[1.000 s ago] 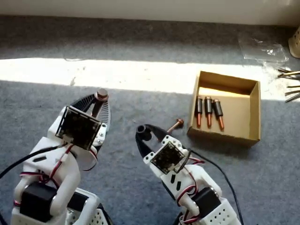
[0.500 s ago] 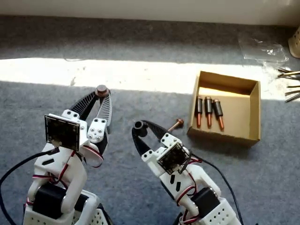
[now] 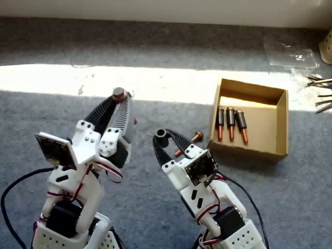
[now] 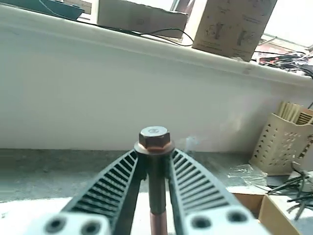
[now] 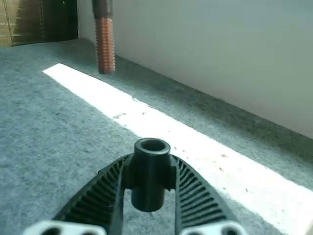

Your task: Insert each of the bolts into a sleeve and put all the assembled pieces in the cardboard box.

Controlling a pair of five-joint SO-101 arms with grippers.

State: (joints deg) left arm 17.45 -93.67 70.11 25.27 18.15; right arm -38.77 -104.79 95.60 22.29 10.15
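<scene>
The left gripper point(image 3: 117, 104) has its jaws closed on a bolt point(image 3: 119, 94), clamped just under the hex head; the right gripper point(image 3: 164, 141), nearer and to the right, has its jaws closed round a black sleeve point(image 3: 161, 134), bore facing up. Both parts look small, light and rigid; the bolt's smooth metal could swivel, so gripping near the head suits it; the sleeve wants holding mid-body, mouth clear. A loose bolt point(image 3: 196, 137) lies on the worktop beside the box point(image 3: 282, 124).
</scene>
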